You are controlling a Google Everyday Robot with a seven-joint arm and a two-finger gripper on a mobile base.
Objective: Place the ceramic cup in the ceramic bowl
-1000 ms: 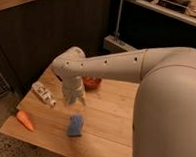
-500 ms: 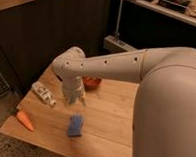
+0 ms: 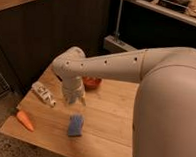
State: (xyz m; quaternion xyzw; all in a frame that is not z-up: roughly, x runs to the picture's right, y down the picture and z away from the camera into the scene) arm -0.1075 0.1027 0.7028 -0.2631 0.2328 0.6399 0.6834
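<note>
The orange-red ceramic bowl [image 3: 93, 82] sits at the back of the wooden table [image 3: 109, 119], partly hidden behind my arm. My gripper [image 3: 73, 98] hangs from the white arm over the table's middle, just left of and in front of the bowl and above the blue sponge. I can't make out the blue ceramic cup; I cannot tell if the arm or gripper hides it.
A flat blue sponge [image 3: 75, 125] lies on the table in front of the gripper. An orange carrot [image 3: 25, 119] lies at the front left corner. A white bottle [image 3: 44, 93] lies on its side at the left edge. Dark cabinets stand behind.
</note>
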